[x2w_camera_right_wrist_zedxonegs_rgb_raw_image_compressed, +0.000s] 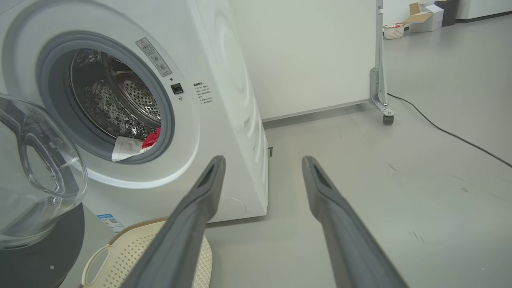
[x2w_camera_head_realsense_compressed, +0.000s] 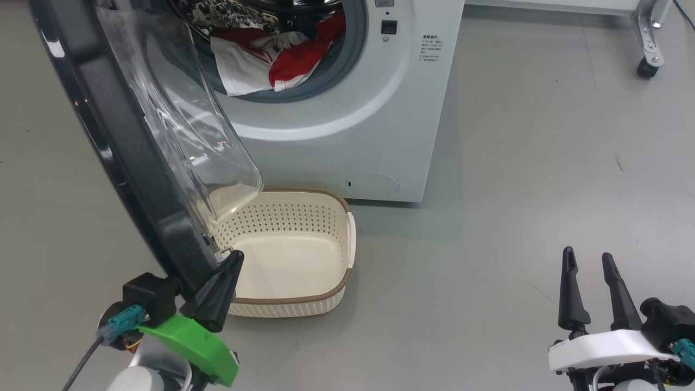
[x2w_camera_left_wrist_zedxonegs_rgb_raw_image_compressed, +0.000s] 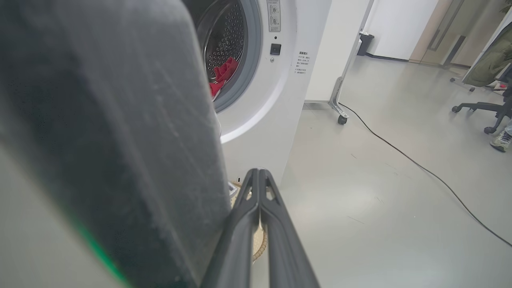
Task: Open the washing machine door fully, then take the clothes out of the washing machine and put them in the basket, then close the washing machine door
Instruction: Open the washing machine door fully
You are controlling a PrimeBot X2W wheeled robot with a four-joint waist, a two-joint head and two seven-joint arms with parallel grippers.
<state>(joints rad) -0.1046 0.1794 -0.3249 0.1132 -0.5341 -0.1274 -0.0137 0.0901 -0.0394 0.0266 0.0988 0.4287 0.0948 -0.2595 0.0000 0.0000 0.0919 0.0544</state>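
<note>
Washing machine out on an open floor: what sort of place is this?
Likely a lab or office workspace, not a home laundry: the washing machine stands free beside a wheeled partition, a cable trails over the grey floor, and an office chair sits farther off.

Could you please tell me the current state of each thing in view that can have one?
washing machine door: open, swung out from the machine.
washing machine: open, loaded.
clothes: bunched inside the washing machine, hanging over its lip.
basket: upright, empty, in front of the washing machine.
left gripper: shut, holding nothing, at the door's lower rim.
right gripper: open, empty.
</note>
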